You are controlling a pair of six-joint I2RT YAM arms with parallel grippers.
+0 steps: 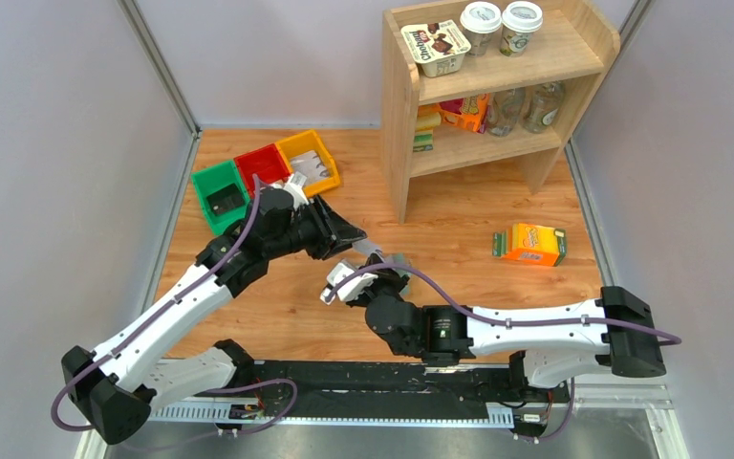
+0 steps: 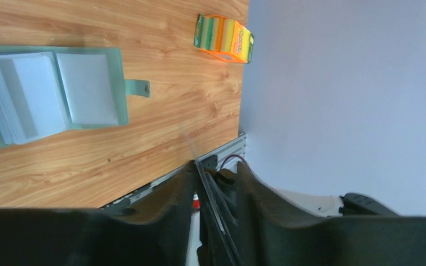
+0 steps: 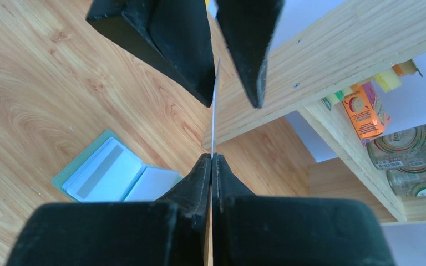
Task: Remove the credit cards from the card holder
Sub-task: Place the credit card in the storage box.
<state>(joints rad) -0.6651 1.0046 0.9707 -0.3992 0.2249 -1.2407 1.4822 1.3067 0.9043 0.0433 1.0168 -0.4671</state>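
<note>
R tool [image 3: 212,160]: fully shut, pinching one credit card [image 3: 214,111] by its near edge. The card is standing edge-on to the R wrist cam.
L tool [image 2: 215,169]: standing part-open, fingers straddling the card's free end. One finger is sitting close to the card and the other is showing a gap, so no grip yet.
Reason for hold: judged a mid-air hand-over. R is presenting the card w/ its far end exposed, giving L room to clamp w/o fouling R's fingers.
Card holder [image 2: 55,94]: lying open & flat on the surface [image 2: 161,127], inner panels up, tab at one edge. It is sitting below & beside the hand-over, and neither tool is touching it.
Contents: a pale stack w/ a grey stripe is showing in one leaf. Prob. more cards inside, so task is judged part done.
Surroundings: orange carton [image 1: 529,244] is lying well apart on the R side. Wooden shelf [image 1: 401,115] is carrying cups [image 1: 502,24] & bottles [image 1: 526,107]. Row of bins [image 1: 266,158] is sitting near the L arm.
Obstructions: nothing is sitting between the tools. The shelf is looming behind the card in the R wrist cam, a risk on a wide swing. The holder is lying unsecured, so it may slide on later pulls.
</note>
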